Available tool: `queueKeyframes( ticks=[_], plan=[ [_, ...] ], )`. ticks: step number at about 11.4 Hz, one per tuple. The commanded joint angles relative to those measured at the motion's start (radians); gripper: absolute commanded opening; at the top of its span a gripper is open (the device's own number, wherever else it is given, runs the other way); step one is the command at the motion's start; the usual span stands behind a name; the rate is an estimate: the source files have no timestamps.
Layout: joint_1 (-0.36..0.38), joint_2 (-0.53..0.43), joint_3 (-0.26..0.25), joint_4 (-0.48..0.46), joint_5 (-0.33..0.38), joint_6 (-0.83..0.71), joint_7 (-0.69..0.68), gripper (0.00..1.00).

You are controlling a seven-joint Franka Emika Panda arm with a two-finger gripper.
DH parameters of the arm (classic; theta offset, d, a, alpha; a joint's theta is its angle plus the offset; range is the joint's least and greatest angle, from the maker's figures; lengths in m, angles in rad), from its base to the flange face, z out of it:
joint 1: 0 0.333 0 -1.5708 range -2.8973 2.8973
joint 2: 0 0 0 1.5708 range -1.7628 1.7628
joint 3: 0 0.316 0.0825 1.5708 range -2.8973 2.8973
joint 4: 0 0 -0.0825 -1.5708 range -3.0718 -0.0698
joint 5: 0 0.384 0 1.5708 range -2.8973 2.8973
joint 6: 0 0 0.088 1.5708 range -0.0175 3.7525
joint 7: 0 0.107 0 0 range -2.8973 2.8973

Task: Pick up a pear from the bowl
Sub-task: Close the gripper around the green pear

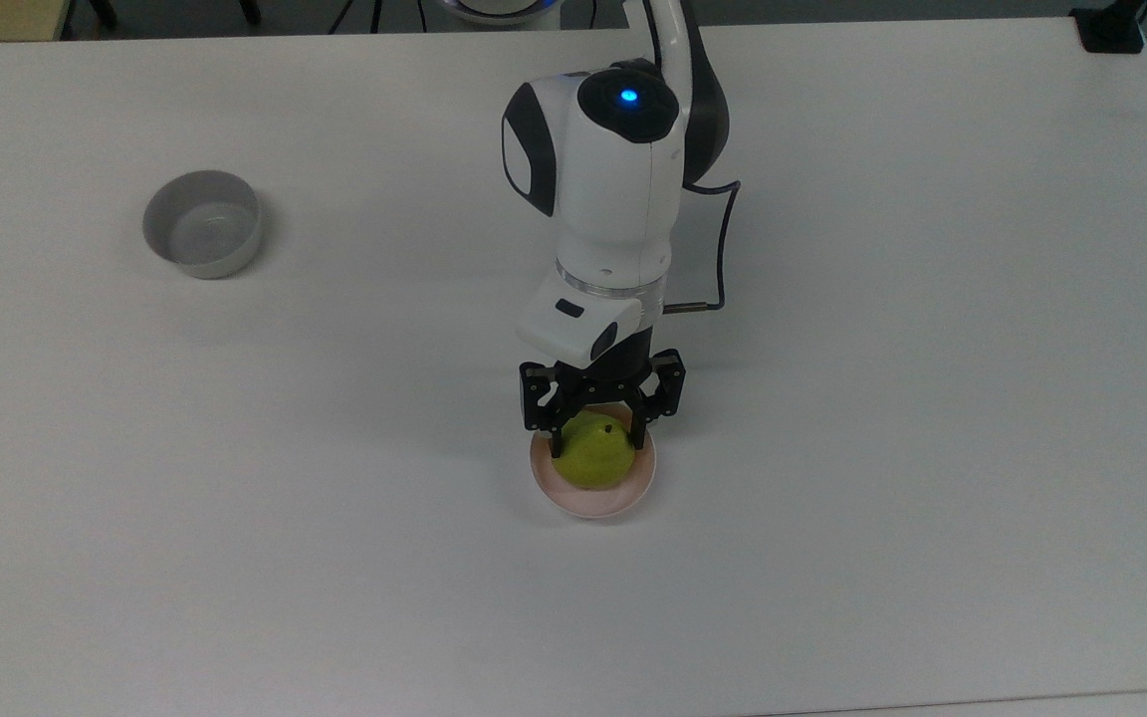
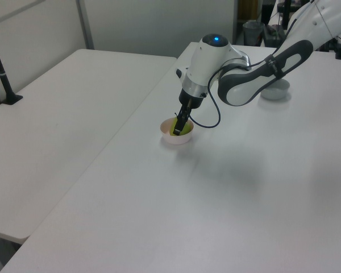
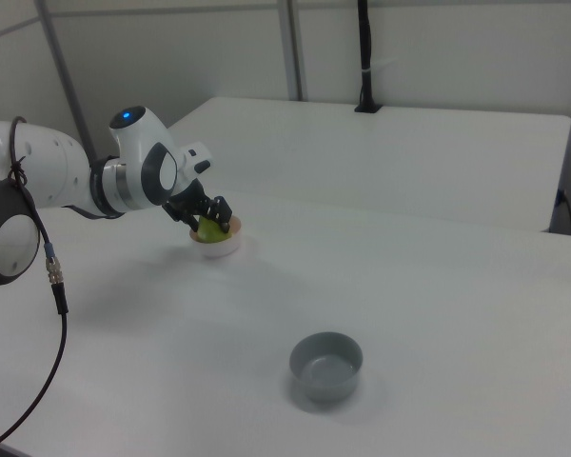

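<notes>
Top view: overhead, looking down on the white table [image 1: 932, 398], arm entering from the top edge. Left view and right view: raised, oblique, farther off, facing from opposite sides. Shared by all: pink bowl [image 1: 593, 498] [image 2: 176, 138] [image 3: 216, 248], grey bowl [image 1: 202, 237] [image 2: 274, 91] [image 3: 326, 366].

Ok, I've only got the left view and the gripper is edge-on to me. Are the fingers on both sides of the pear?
Observer: Yes. In the top view the fingers of the gripper sit against the pear, one on the top view's left and one on the top view's right.
Operator: Which way is the pear facing?
Observer: Its dark stem spot points up, close to the finger on the top view's right.
Operator: Is it out of the bowl yet?
Observer: No. In the right view the pear's underside sits below the rim of the pink bowl.
</notes>
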Motion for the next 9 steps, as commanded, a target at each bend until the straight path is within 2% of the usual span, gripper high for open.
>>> queueKeyframes(
  ticks=[1,3,5,9],
  plan=[
    [0.015,0.0,-0.016,-0.004,-0.04,0.023,0.029,0.65],
    [0.015,-0.001,-0.016,-0.006,-0.044,0.023,0.029,0.53],
    [0.013,-0.005,-0.016,-0.004,-0.044,0.022,0.026,0.33],
    [0.013,-0.032,-0.016,-0.003,-0.04,0.012,0.028,0.31]
  ],
)
